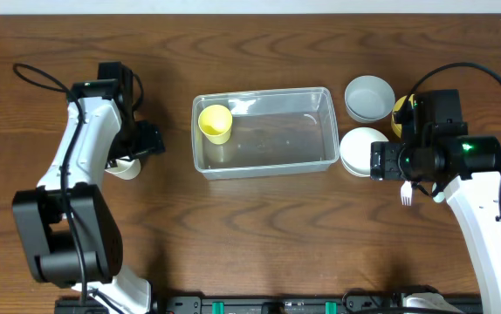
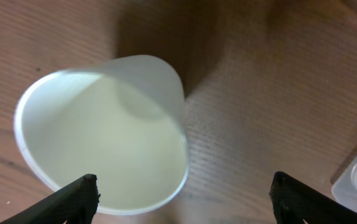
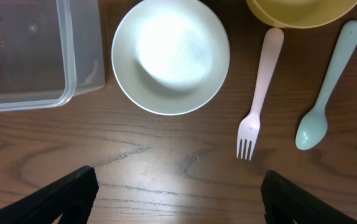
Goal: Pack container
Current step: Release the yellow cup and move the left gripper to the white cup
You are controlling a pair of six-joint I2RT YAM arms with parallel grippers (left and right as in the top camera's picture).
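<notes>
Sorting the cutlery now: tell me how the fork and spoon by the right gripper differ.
The fork is pale pink; the spoon is pale blue-green. The fork ends in tines, the spoon in a rounded bowl. The fork lies nearer the white bowl. Both lie flat on the table, heads pointing alike.

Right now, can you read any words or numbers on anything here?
No readable words or numbers anywhere.
Clear container: faint raised marks on its corner in the left wrist view, too blurred to read.
Yellow cup, white cup, white bowl, fork, spoon: all plain.
</notes>
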